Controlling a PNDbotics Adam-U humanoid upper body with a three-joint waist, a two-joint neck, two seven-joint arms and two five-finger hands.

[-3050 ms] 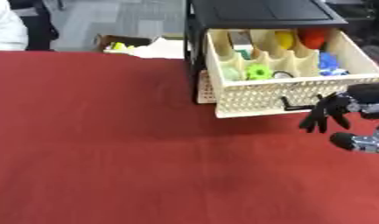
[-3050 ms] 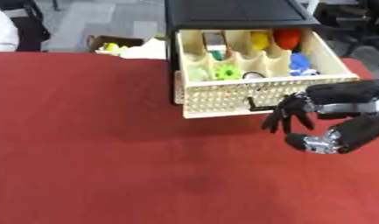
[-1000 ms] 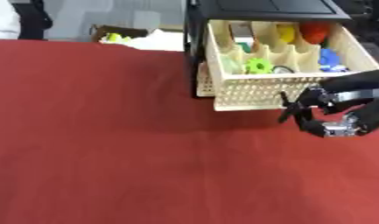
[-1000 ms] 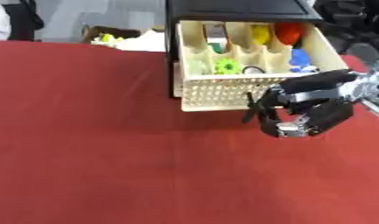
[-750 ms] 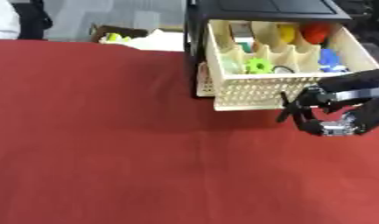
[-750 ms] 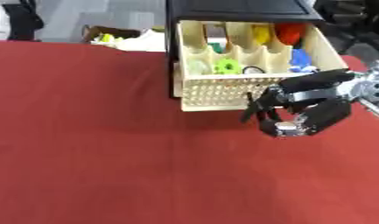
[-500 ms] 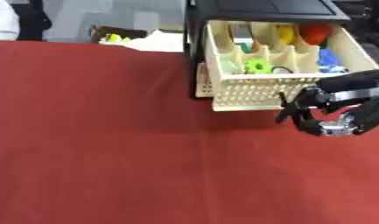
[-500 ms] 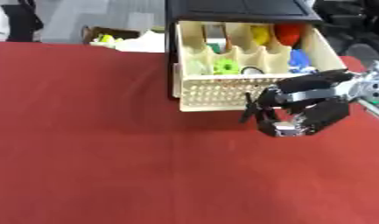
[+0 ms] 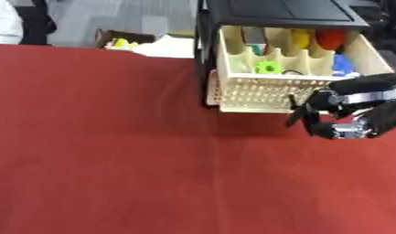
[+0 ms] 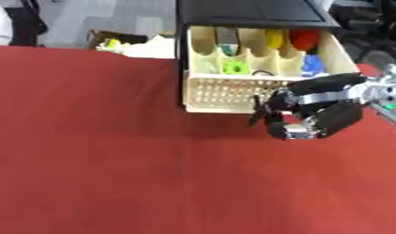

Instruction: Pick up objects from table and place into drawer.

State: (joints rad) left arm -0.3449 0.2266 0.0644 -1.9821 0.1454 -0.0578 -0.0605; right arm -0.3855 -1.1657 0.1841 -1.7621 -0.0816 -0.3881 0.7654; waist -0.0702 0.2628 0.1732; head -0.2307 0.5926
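A cream perforated drawer stands pulled out of a black cabinet at the far right of the red table. Its compartments hold a green piece, a yellow thing, a red thing and a blue thing. My right hand comes in from the right and hangs just before the drawer's front wall, at its right end. Its fingers are curled, pointing down and left, with the drawer's black handle in them. My left hand does not show.
Behind the table's far edge lie a cardboard box with yellow bits and a white bundle. The red cloth stretches wide to the left and front of the drawer.
My right hand has slid left from the drawer's right corner to its front wall and holds nearly still over the last second. The camera has also shifted a little.
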